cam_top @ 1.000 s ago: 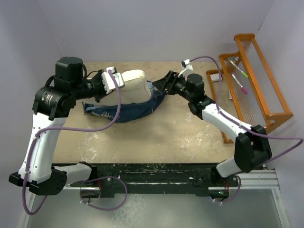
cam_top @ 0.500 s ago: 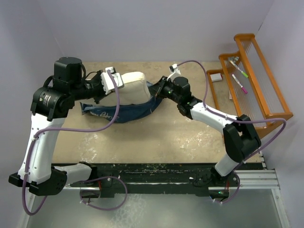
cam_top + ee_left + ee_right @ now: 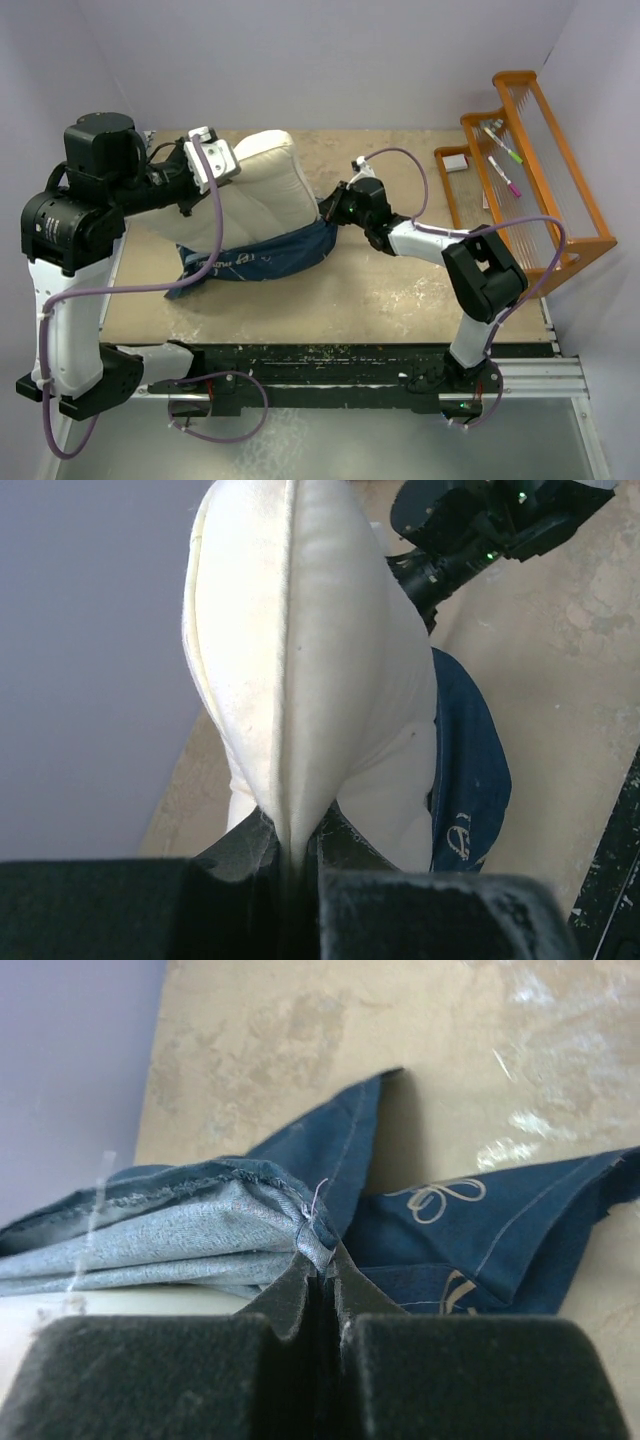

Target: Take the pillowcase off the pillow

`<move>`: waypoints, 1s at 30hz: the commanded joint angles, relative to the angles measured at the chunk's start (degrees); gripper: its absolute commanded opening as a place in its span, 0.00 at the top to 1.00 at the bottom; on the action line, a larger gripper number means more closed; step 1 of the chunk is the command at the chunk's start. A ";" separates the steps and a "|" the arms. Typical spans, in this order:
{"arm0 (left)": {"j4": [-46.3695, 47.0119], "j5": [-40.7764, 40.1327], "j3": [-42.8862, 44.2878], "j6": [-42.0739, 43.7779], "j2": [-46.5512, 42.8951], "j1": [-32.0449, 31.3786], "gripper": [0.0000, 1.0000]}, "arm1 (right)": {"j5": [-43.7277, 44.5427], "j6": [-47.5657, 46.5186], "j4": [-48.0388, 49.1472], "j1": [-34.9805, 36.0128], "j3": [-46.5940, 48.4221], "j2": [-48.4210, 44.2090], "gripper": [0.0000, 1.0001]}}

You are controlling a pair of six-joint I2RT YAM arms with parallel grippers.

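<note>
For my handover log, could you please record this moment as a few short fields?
left gripper: shut on the seamed edge of the pillow
right gripper: shut on the hem of the pillowcase
pillow: mostly exposed, near end inside the pillowcase
pillowcase: bunched on the table, paler inner side showing at the hem
task state: pillowcase not yet fully off

Open tabletop (image 3: pixel 400 290) on the near side of pillow (image 3: pixel 265 190) and pillowcase (image 3: pixel 270 255); orange rack (image 3: pixel 540 180) along the right edge.
</note>
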 commanded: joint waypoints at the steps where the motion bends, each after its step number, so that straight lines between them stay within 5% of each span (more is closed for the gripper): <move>1: 19.85 -3.65 0.96 -1.49 -6.48 0.21 1.00 | 9.82 -2.40 -2.35 -1.50 -5.98 2.71 1.00; 5: 28.83 -6.24 -4.25 -3.19 -8.54 0.26 1.00 | 12.43 -6.54 1.50 -1.49 -9.93 0.38 1.00; 8: 27.39 -4.16 -4.56 -3.78 -7.20 0.26 1.00 | 8.82 -10.63 3.71 -1.49 -10.63 -5.87 0.98; 12: 18.18 1.01 -2.26 -3.51 -3.09 0.26 1.00 | 1.59 -23.56 -0.96 -1.57 -3.88 -17.30 0.52; 19: 12.33 6.10 -6.11 -3.24 -1.00 0.23 1.00 | -10.42 -36.97 -11.54 -1.60 11.99 -28.41 0.14; 25: 6.86 10.45 -4.02 -2.64 1.52 0.21 1.00 | -29.84 -40.14 -12.59 -1.02 21.18 -28.01 0.01; 30: 4.44 12.51 -2.65 -2.58 2.81 0.25 1.00 | -39.55 -45.12 -22.00 3.35 30.33 -22.71 0.00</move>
